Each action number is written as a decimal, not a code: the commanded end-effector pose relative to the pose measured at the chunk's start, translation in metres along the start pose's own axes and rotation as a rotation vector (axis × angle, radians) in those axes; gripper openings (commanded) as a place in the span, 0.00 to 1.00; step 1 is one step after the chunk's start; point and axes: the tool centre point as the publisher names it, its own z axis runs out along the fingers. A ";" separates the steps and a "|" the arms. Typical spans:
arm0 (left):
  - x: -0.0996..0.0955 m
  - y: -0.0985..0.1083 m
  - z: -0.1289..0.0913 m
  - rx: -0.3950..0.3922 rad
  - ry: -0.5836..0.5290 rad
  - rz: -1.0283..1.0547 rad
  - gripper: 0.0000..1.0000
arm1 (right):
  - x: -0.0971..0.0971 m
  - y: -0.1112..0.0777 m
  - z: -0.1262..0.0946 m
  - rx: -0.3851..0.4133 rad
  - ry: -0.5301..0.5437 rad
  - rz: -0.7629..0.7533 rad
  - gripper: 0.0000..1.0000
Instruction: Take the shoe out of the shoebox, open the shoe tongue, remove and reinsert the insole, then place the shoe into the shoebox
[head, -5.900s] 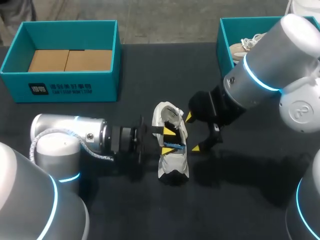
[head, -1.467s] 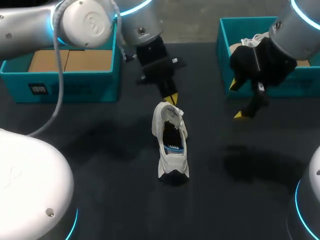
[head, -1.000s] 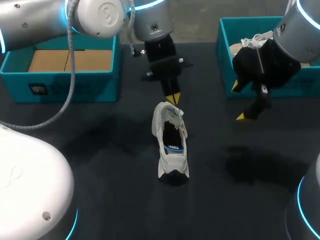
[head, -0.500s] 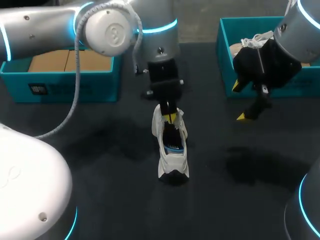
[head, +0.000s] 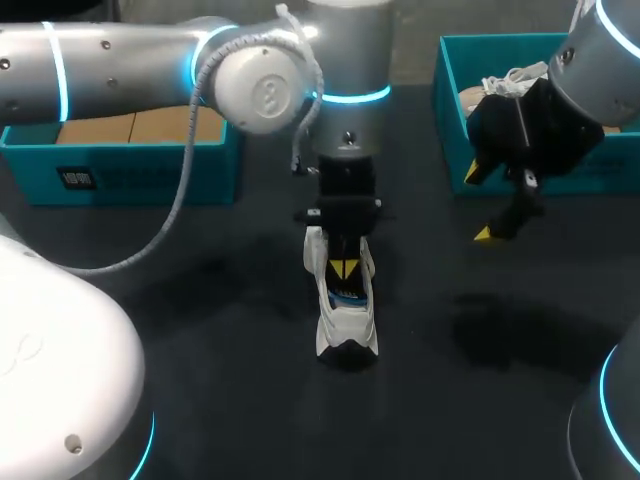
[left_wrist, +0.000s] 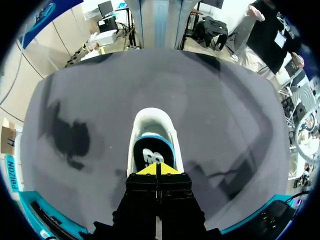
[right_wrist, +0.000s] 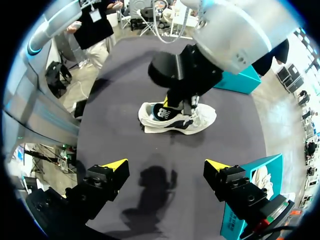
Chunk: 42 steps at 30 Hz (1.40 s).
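Left claw vertical and pinched closed; right claw aloft, spread wide.

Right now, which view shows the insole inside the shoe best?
The left wrist view: it looks down into the shoe, the dark insole exposed just ahead of the left gripper. In the head view the left arm leaves only a blue sliver. The right wrist view sees the shoe side-on, only the insole's heel showing.

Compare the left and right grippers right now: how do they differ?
The left gripper has its fingers pressed together; the right gripper has them spread wide, with nothing between. The left gripper is down at the opening of the shoe; the right gripper hangs clear of it, by the shoebox. Both have yellow tips.
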 end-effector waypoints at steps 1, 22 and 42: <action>0.001 -0.003 0.011 -0.026 0.018 -0.015 0.00 | 0.000 0.001 0.001 0.003 0.000 0.001 1.00; 0.008 0.001 0.045 -0.123 -0.079 -0.070 0.00 | 0.000 0.001 0.001 0.003 0.000 0.001 1.00; -0.009 -0.004 0.083 -0.124 -0.052 -0.050 0.00 | 0.000 0.001 0.001 0.003 0.000 0.001 1.00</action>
